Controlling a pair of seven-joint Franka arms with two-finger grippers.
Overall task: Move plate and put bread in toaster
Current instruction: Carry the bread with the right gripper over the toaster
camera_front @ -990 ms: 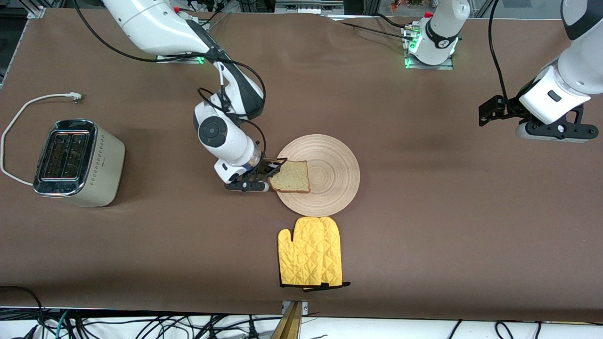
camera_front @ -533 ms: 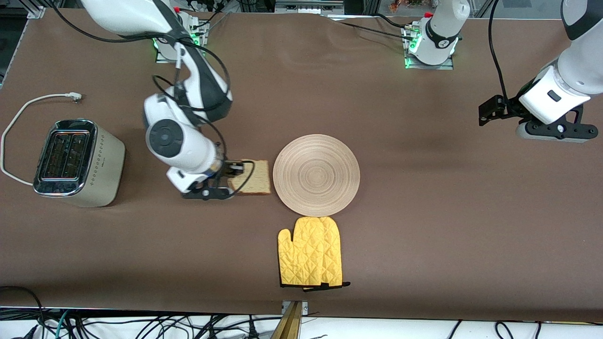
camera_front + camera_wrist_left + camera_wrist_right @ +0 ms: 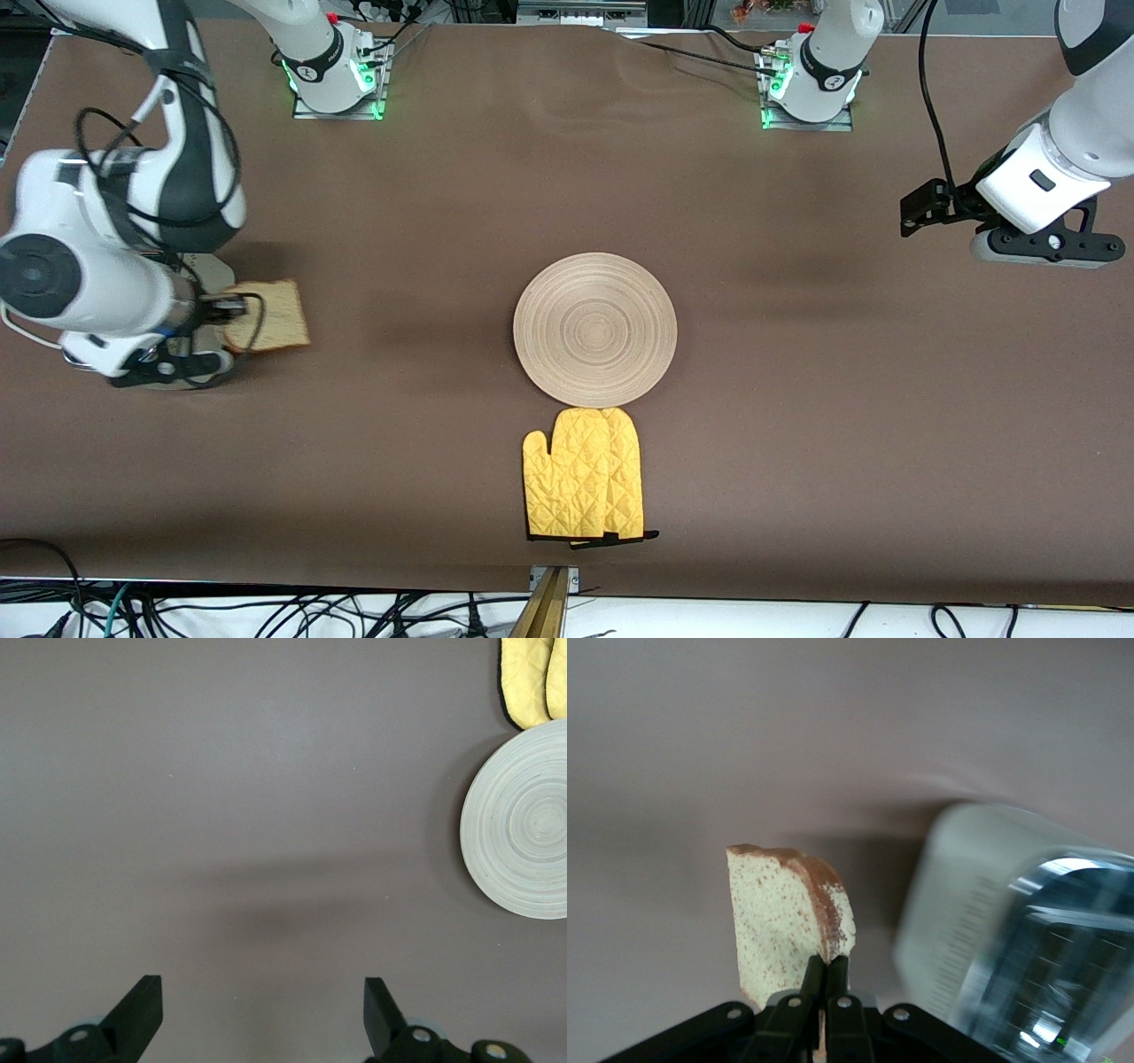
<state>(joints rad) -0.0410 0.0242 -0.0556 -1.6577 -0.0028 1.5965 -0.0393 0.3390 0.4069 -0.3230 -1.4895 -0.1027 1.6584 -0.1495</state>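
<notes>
My right gripper (image 3: 232,307) is shut on one edge of the bread (image 3: 270,315), a speckled tan slice held up in the air beside the toaster (image 3: 209,268). My right arm hides most of the toaster in the front view. In the right wrist view the pinched bread (image 3: 780,917) hangs next to the cream toaster with its chrome top (image 3: 1028,939), and the gripper (image 3: 826,970) grips the crust. The round wooden plate (image 3: 594,329) lies bare mid-table and shows in the left wrist view (image 3: 523,819). My left gripper (image 3: 921,213) waits open and empty above the left arm's end of the table (image 3: 263,1014).
A yellow oven mitt (image 3: 583,474) lies just nearer the front camera than the plate, touching its rim; its tip shows in the left wrist view (image 3: 532,682). The toaster's white cord (image 3: 16,330) loops by the table's edge at the right arm's end.
My right gripper lifted the bread off the plate and carried it toward the right arm's end, to beside the toaster. The plate now lies bare. The left arm has not moved.
</notes>
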